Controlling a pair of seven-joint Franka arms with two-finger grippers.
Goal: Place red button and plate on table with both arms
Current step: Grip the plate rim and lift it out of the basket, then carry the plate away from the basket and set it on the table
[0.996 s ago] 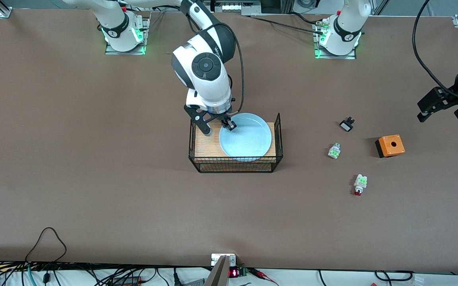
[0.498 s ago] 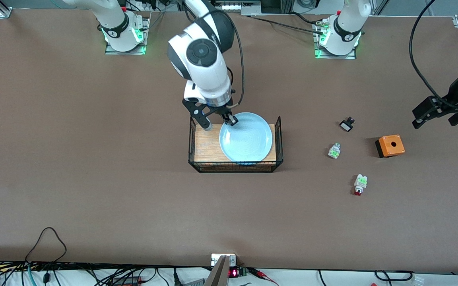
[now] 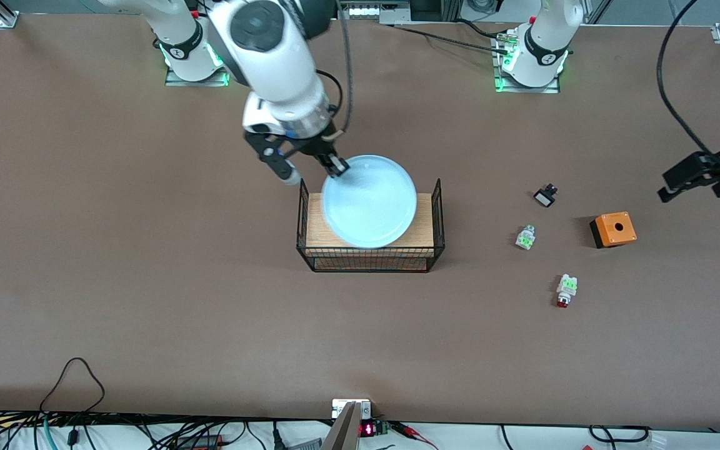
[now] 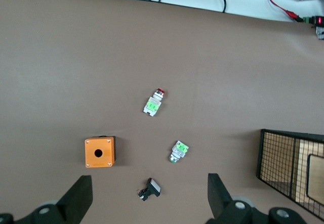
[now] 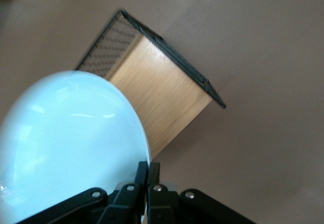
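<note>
The pale-blue plate (image 3: 369, 201) hangs tilted above the black wire rack (image 3: 435, 212), clear of its wooden board. My right gripper (image 3: 337, 166) is shut on the plate's rim at the edge toward the robots' bases; the right wrist view shows the plate (image 5: 66, 143) pinched in the right gripper (image 5: 148, 167). The red button (image 3: 564, 292) lies on its side on the brown table (image 3: 147, 262), nearer to the front camera than the other small parts. My left gripper (image 3: 696, 186) hovers open and holds nothing, high over the table by the orange box. The left wrist view looks down on the red button (image 4: 154, 102).
An orange box with a hole (image 3: 613, 229), a green-white part (image 3: 525, 238) and a small black part (image 3: 545, 196) lie toward the left arm's end. The rack stands mid-table with its wooden board (image 3: 314, 229) showing. Cables run along the table's front edge.
The right gripper has lifted the plate off the rack's board and carried it up and toward the right arm's end. The left gripper has shifted only slightly.
</note>
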